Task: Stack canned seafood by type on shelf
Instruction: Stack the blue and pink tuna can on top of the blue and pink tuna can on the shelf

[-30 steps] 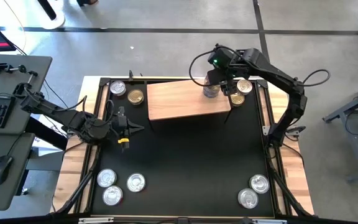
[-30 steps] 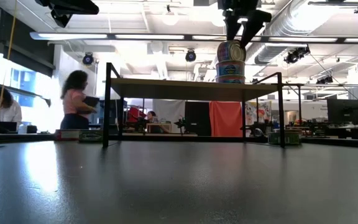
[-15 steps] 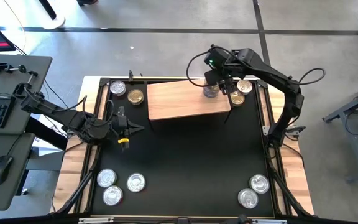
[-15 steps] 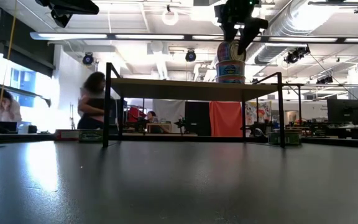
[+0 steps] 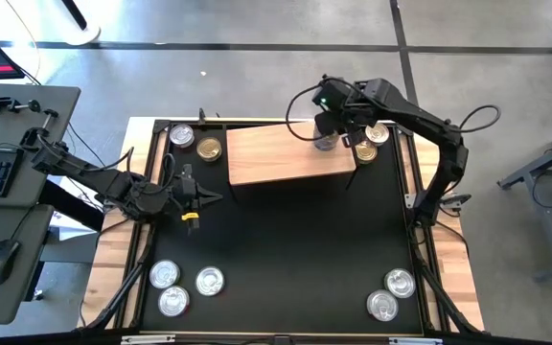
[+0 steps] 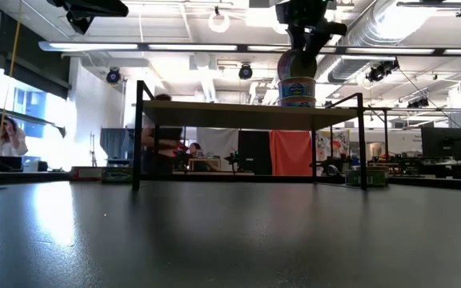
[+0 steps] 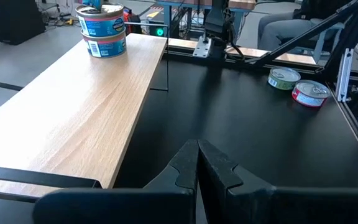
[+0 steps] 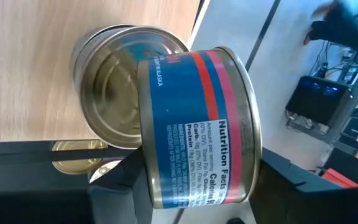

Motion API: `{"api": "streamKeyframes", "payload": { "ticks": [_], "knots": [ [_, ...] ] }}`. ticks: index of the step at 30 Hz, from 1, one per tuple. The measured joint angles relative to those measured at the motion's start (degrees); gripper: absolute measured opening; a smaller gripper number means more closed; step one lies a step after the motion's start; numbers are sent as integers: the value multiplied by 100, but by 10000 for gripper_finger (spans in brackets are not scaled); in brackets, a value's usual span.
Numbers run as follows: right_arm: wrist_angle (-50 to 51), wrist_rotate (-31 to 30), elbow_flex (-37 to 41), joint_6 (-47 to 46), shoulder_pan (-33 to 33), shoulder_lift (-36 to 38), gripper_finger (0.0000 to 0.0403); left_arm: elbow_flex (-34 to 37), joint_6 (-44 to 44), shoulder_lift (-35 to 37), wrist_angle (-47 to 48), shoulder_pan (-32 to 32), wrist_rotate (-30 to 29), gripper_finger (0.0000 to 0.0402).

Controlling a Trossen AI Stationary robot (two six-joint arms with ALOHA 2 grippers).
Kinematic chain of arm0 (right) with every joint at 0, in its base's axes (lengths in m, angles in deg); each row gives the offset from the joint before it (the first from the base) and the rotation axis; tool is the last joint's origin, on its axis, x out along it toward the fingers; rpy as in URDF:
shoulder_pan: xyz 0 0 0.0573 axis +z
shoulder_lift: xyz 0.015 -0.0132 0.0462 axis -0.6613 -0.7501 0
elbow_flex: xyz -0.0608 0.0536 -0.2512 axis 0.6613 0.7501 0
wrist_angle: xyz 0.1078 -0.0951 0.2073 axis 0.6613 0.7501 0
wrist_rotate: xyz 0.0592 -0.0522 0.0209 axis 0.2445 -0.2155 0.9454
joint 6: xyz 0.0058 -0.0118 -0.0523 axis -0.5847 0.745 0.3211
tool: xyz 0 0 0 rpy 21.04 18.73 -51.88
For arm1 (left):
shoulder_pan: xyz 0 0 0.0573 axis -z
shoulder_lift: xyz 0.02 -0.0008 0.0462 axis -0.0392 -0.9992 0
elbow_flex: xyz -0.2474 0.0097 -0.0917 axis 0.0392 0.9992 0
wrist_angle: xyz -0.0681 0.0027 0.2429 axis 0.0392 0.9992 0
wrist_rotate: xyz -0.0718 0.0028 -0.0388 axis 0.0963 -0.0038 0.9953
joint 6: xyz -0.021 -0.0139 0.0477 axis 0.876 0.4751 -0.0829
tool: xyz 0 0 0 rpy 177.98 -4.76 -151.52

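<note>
On the far right corner of the light wooden shelf (image 5: 286, 153) stand two stacked tins of canned seafood (image 8: 110, 81) with their lids up. Over them my right gripper (image 5: 328, 132) is shut on a third tin (image 8: 197, 124), which has a blue and red label. This tin is tipped so that its side wall faces the wrist camera. The low view shows the pair as a stack (image 6: 297, 80) under the gripper (image 6: 298, 52). My left gripper (image 7: 197, 163) is shut, holds nothing, and hovers left of the shelf (image 7: 79, 106) over the black mat. My right gripper comes slanting down from above with the blue and red tin between its two fingers, one finger (image 8: 114, 186) at each flat end (image 8: 144, 149). The tin lies tipped on its side over the stack's top lid. The tin hides the fingertips. Whether the tins touch, I cannot tell.
Loose tins lie on the mat: two at the far left (image 5: 181, 136), two right of the shelf (image 5: 365, 150), three at the near left (image 5: 165, 274), two at the near right (image 5: 400, 282). The middle of the mat (image 5: 286, 240) is bare. A person moves in the room behind.
My right gripper already held the tin above the stack and still holds it. That tin was already tipped and still is, while the stacked tins have stayed put. A person in the background has walked toward the right.
</note>
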Motion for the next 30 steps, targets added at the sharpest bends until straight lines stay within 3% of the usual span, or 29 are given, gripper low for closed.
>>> {"api": "streamKeyframes", "payload": {
  "ticks": [5,15,22,30],
  "knots": [
    [86,-276,4,-319,247,30,179,0,-91,0,-2,0,2,0],
    [27,-1794,60,-1790,887,81,177,0,-103,0,-14,0,-271,0],
    [-65,-2809,869,-3141,1001,85,177,0,-217,0,-9,0,-370,0],
    [-841,-3644,1630,-3072,1514,84,177,0,-396,0,-5,0,-385,0]
  ]
}}
